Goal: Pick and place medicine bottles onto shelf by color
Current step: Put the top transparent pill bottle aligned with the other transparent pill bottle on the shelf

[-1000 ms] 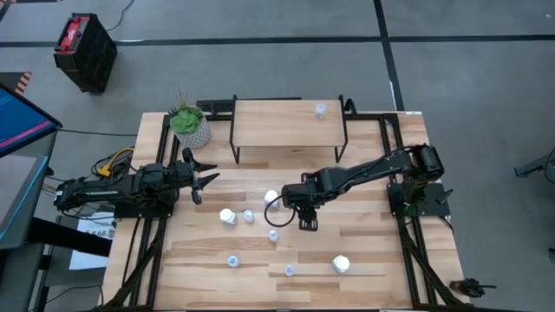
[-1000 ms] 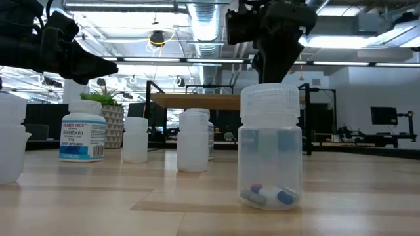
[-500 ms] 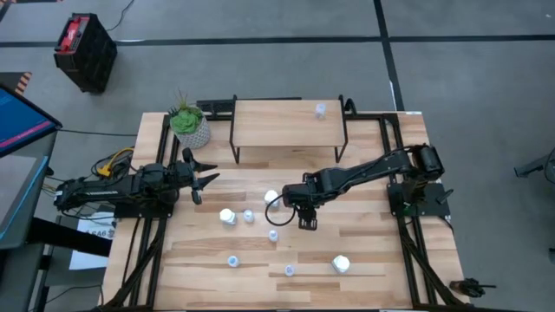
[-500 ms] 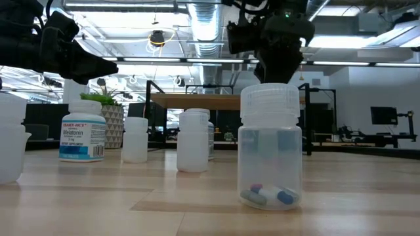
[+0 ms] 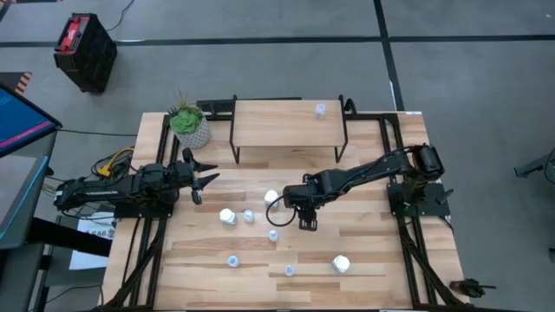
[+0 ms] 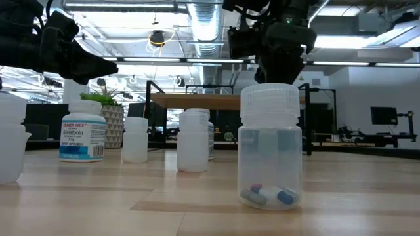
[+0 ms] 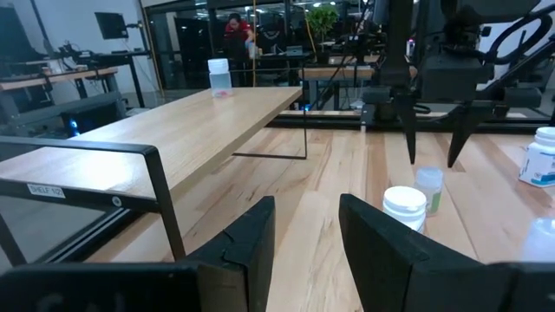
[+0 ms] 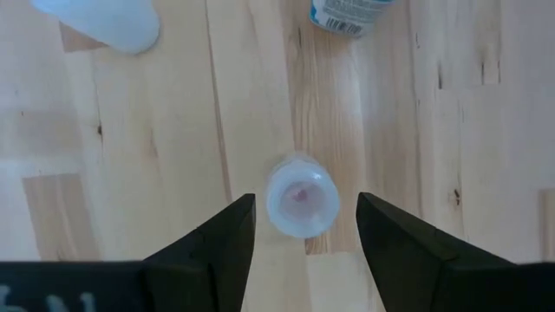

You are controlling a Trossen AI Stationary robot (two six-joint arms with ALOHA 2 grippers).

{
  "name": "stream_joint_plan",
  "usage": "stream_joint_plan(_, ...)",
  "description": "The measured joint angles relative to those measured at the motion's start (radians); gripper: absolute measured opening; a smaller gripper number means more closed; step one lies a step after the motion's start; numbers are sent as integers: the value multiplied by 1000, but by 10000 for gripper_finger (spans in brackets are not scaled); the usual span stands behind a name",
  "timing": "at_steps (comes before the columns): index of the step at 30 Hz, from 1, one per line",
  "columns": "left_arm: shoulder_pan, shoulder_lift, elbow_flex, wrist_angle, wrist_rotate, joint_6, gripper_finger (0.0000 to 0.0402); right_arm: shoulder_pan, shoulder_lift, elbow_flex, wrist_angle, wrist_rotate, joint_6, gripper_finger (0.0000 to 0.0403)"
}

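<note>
My right gripper [image 5: 295, 217] is open and points straight down over the middle of the table. In the right wrist view a small translucent bottle [image 8: 301, 195] stands upright on the planks, seen cap-on between my two fingers [image 8: 217, 251], which do not touch it. The other bottles stand on their bases: three white ones [image 5: 271, 198] [image 5: 227, 216] [image 5: 341, 263] and several small translucent ones [image 5: 249, 216] [image 5: 232, 260] [image 5: 289, 270]. One small bottle [image 5: 320, 109] stands on the shelf [image 5: 286, 121] at its right far corner. My left gripper [image 5: 205, 182] is open and empty at the table's left.
A white plant pot [image 5: 191, 130] stands left of the shelf. In the low view a translucent bottle with capsules [image 6: 270, 147] stands close to the lens and hides my right gripper's fingertips. A labelled white bottle [image 8: 351, 13] and a pale one [image 8: 95, 22] stand just beyond my right fingers.
My right gripper has gone down a little over the bottles. The bottles have stayed in place.
</note>
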Motion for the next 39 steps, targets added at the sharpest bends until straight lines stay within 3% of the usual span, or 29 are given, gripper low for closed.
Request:
stream_joint_plan(8,0,0,0,0,0,0,121,0,0,-61,68,0,5,223)
stream_joint_plan(39,0,0,0,0,-1,-2,121,-2,0,-70,113,2,-78,223)
